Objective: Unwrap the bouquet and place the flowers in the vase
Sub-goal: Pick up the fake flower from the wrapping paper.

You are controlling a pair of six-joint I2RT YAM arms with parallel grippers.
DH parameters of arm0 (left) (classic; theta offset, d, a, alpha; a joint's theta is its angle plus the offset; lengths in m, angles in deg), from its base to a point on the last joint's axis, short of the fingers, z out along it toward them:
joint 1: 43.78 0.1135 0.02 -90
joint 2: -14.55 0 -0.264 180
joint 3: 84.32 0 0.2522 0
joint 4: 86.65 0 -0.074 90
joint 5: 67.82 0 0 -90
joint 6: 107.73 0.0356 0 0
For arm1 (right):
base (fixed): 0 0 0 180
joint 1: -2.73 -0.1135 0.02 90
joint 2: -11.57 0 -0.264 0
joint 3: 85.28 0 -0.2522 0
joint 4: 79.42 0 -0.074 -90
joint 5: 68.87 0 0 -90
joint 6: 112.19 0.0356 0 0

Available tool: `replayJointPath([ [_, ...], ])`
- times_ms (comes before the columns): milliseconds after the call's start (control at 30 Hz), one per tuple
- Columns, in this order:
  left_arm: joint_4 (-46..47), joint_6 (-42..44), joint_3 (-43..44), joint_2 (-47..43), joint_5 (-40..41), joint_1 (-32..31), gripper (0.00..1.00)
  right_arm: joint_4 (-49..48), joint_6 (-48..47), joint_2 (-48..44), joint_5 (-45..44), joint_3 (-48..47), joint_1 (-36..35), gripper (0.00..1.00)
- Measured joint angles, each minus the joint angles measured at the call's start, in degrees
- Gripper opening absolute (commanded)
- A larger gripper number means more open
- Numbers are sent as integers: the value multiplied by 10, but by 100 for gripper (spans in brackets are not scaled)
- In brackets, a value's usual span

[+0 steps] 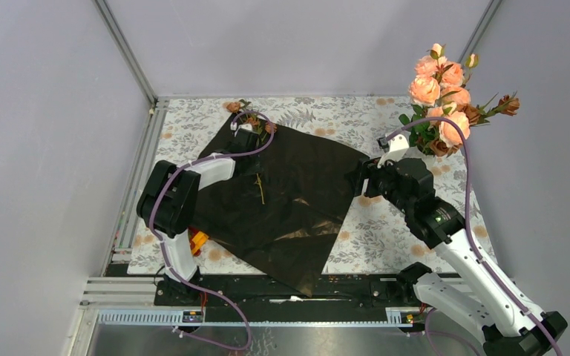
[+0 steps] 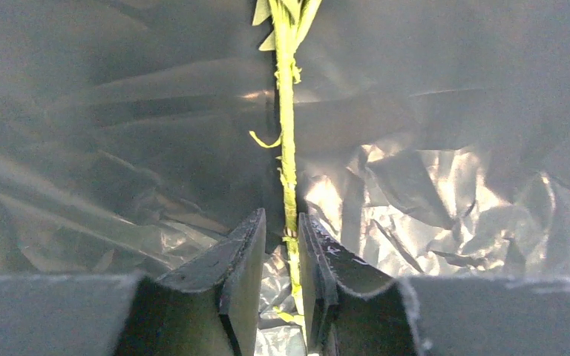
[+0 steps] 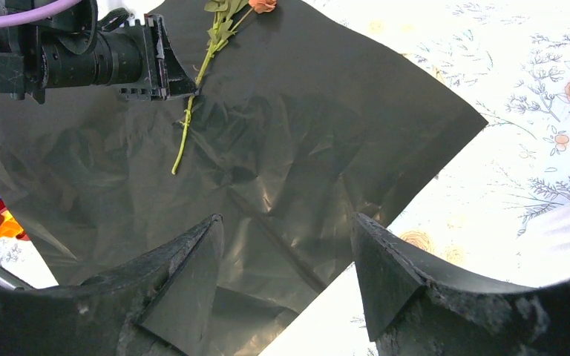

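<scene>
Left claw (image 2: 280, 222) straddles, not yet pinching, the leftover stem (image 2: 288, 148) on the opened black wrap (image 1: 289, 193); right claw (image 3: 288, 222) gapes empty; other roses (image 1: 441, 89) stand back-right, presumably in the vase behind the right arm (image 1: 445, 222).

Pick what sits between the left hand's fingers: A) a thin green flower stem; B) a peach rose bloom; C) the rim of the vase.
A: the left wrist view shows the left hand straddling a thin green stem that lies on the black wrapping paper.
</scene>
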Motion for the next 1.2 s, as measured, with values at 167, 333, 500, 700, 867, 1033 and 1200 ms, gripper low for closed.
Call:
replayJointPath([
  [167, -11, 0, 7, 14, 7, -1, 27, 0, -1, 3, 0, 0, 0, 69],
  [333, -15, 0, 14, 19, 7, -3, 24, 0, -2, 4, 0, 1, -2, 69],
  [500, -16, 0, 24, 27, 7, -3, 21, 0, -2, 5, 0, 2, -2, 69],
  [700, -17, -8, 26, 30, 7, -3, 18, 0, -2, 4, 0, 8, -2, 69],
  [867, -19, -18, 27, 30, 7, -3, 7, 0, -2, 2, 0, 11, -2, 69],
  [1033, -21, -26, 27, 31, 7, -3, 0, 0, -2, -5, -1, 17, -2, 69],
  [1200, -21, -33, 27, 30, 7, -3, 0, 0, -1, -9, -1, 19, -2, 69],
])
